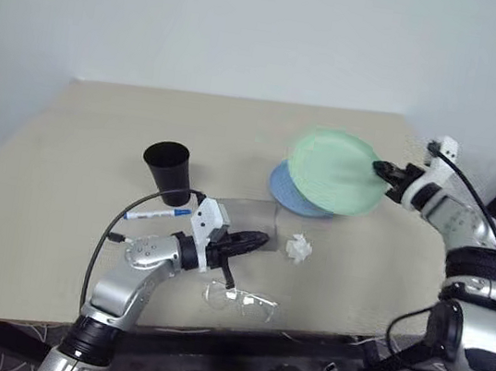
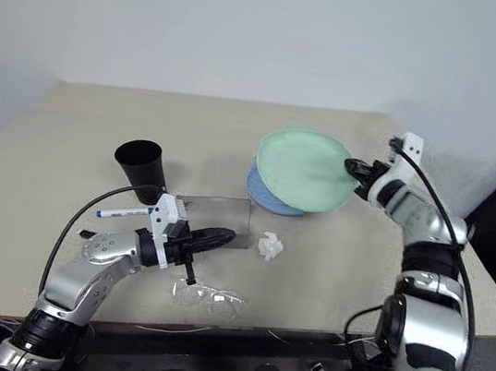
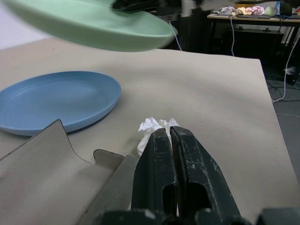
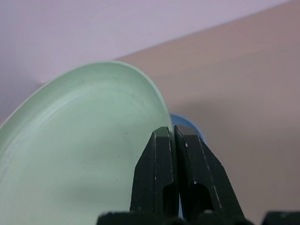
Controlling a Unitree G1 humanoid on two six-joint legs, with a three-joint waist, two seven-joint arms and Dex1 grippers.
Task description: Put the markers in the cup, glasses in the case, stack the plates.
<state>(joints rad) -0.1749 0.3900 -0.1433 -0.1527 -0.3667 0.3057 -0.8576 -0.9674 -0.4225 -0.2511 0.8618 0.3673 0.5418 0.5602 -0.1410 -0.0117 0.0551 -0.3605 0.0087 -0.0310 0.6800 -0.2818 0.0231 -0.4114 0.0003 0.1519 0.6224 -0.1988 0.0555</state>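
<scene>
cup left of plates, glasses nearest

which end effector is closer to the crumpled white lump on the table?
Left. The left end effector, shut and empty, hovers just beside the white lump, pointing at it. The right end effector is up at the far side, clamped on the green plate's rim.

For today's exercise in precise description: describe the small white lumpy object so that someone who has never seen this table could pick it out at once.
On the beige table, look just in front of the light blue plate and beside the grey case. The small white lumpy object lies there alone, the one crumpled, shapeless thing among smooth, regular ones.
</scene>
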